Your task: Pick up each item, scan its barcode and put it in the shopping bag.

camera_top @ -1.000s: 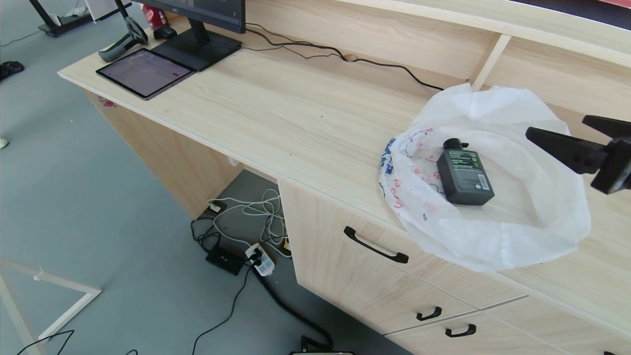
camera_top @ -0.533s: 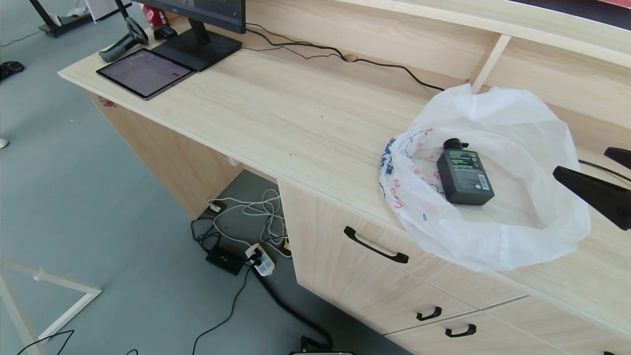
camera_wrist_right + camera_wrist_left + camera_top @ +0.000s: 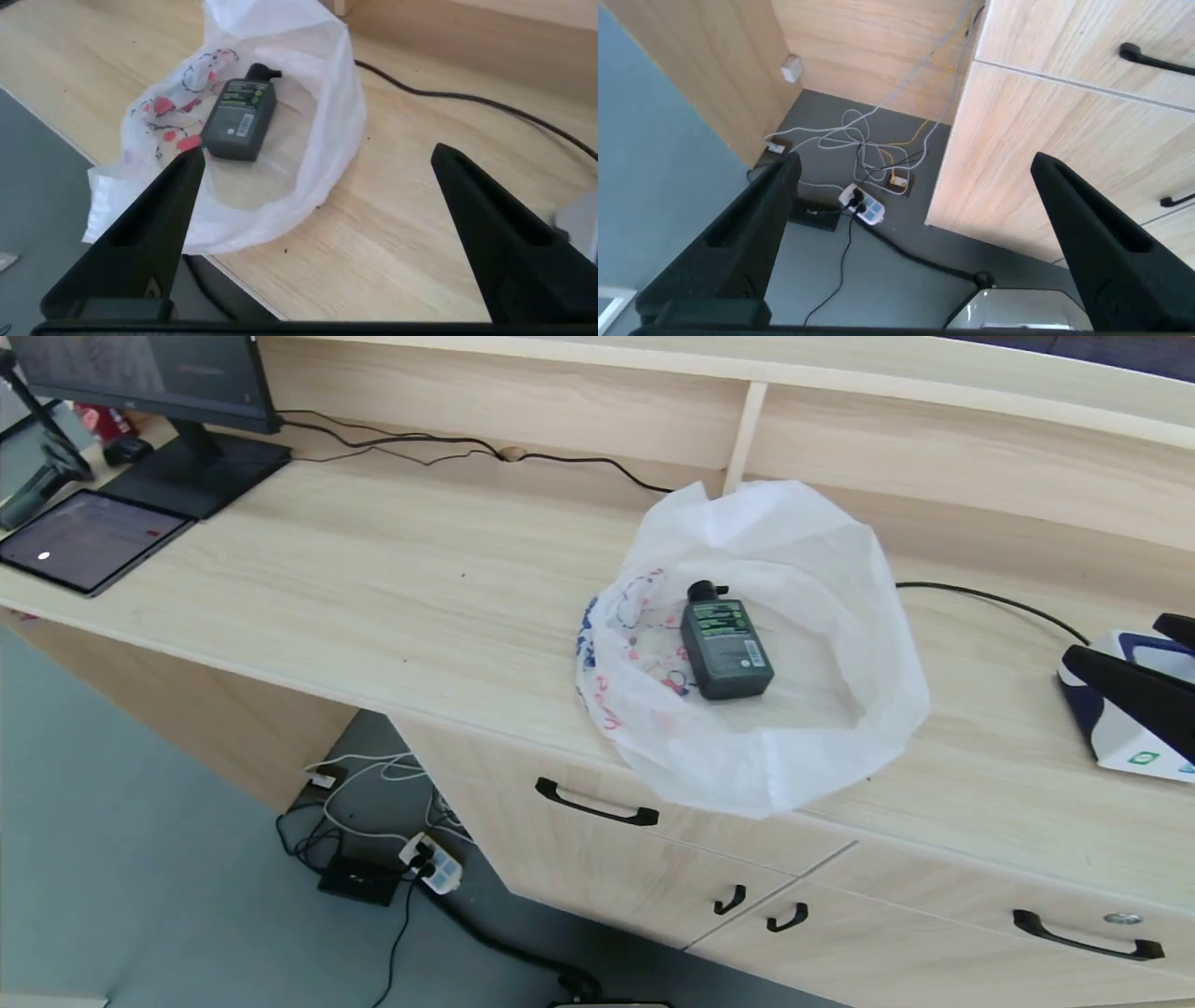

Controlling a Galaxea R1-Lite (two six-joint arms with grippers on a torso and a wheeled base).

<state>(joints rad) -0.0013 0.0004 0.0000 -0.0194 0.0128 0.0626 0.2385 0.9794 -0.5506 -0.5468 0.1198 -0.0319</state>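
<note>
Right hand [image 3: 1116,639]: positioned at the right edge of the table [image 3: 373,579], to the right of the shopping bag [image 3: 840,616] and clear of it. Fingers are spread apart with nothing between them. The right wrist view confirms this: the right hand [image 3: 313,159] shows a wide gap, with bare table beneath and the bag [image 3: 327,93] beyond.

Left hand [image 3: 915,161]: fingers likewise spread and empty, held off the table beside the drawer fronts [image 3: 1046,103], above a floor with loose cables and a power strip [image 3: 864,207].

Shopping bag: white plastic, lying on the table with its mouth open upward. A dark bottle [image 3: 726,644] lies flat inside it, cap toward the table's back wall, barcode label facing up. The right wrist view shows the same bottle [image 3: 241,112] next to the bag's red printing.

Head view, additional items: a white and blue device [image 3: 1111,737] on the table, partly covered by the right hand's lower finger; a black cable [image 3: 990,597] running toward it; a monitor [image 3: 140,373] and tablet [image 3: 84,537] at the far left.
</note>
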